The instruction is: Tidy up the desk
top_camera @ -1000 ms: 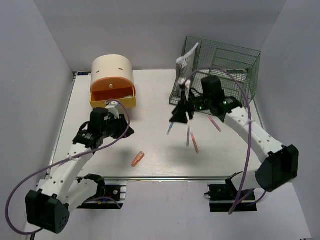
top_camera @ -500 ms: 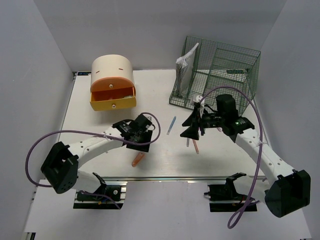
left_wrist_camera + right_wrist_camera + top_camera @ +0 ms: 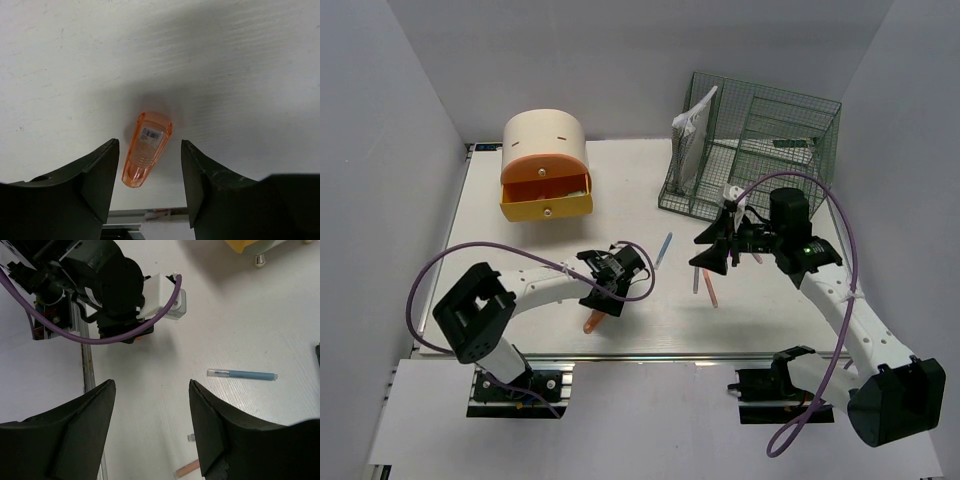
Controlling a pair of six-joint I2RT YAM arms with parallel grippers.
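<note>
The white desk (image 3: 500,240) has a metal rail (image 3: 660,356) along its front edge. A small translucent orange tube (image 3: 593,322) lies near that edge. My left gripper (image 3: 607,300) is open just above it. In the left wrist view the tube (image 3: 147,148) lies on the desk between and just beyond the two fingers, untouched, with the left gripper (image 3: 150,187) open around it. My right gripper (image 3: 712,255) is open and empty over the middle right, as the right wrist view (image 3: 152,425) also shows. A blue pen (image 3: 663,250) lies to its left.
A green wire rack (image 3: 770,130) holding a crumpled plastic bag stands at the back right. A cream-and-orange drawer box (image 3: 545,160) with its drawer open stands at the back left. A grey pen (image 3: 696,281) and a pink pen (image 3: 710,293) lie below the right gripper.
My left gripper has swung from in front of the drawer box, right and toward the front edge, to above the orange tube. My right gripper has moved right, leaving the blue pen in plain view.
</note>
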